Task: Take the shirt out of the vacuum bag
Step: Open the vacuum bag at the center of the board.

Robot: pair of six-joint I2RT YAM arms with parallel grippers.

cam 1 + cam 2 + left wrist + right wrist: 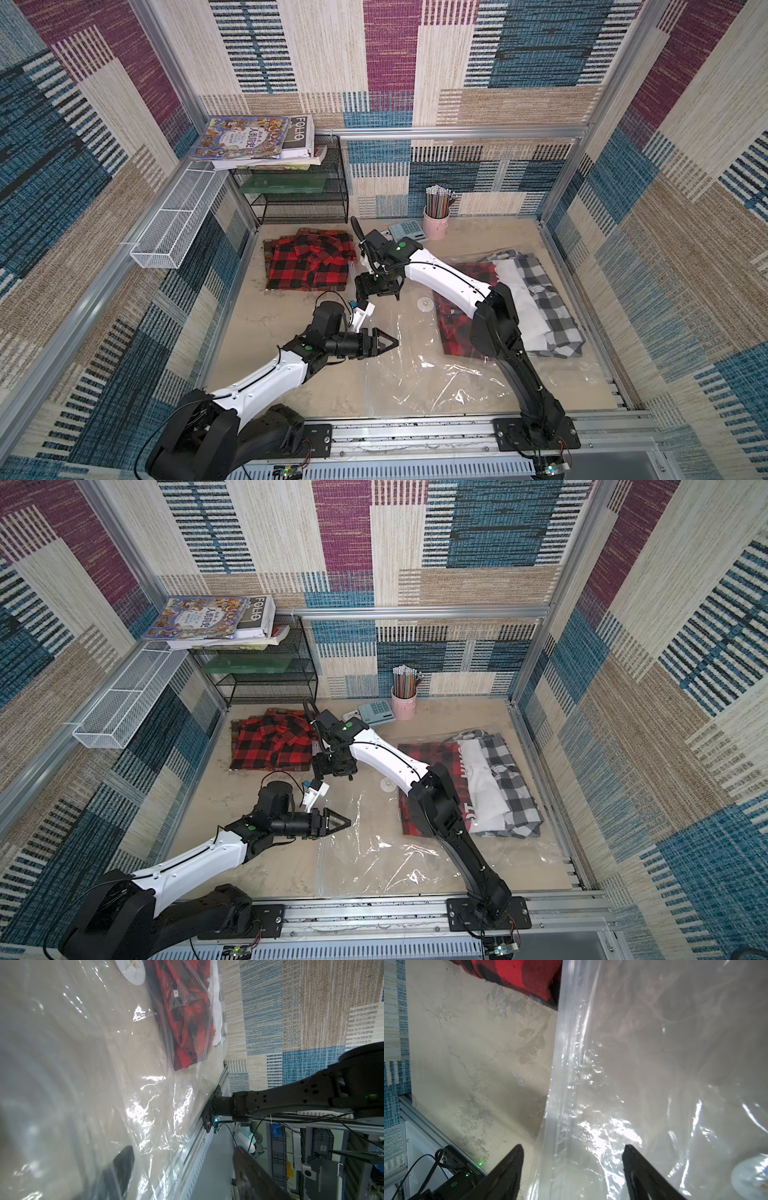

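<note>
Inventory of legible marks:
1. "FOLIO": I am reading white capitals running down the dark cover of a magazine (300,132), upper left of the frame in both top views, in the stack on the black mesh rack (299,203).
2. Picture book (243,137) topping that stack: Chinese title characters are showing, too small for me to read.
3. Black unit (466,1176), lower left of the right wrist view: a white serial string is showing upside down, seemingly J8251026036.
4. White garment (482,787) inside the vacuum bag (374,854): dark letters are showing, partly hidden, unreadable.

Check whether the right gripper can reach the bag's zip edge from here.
Probably yes: the right gripper is open, the zip edge runs between its jaws in the wrist view, nothing covering it.
</note>
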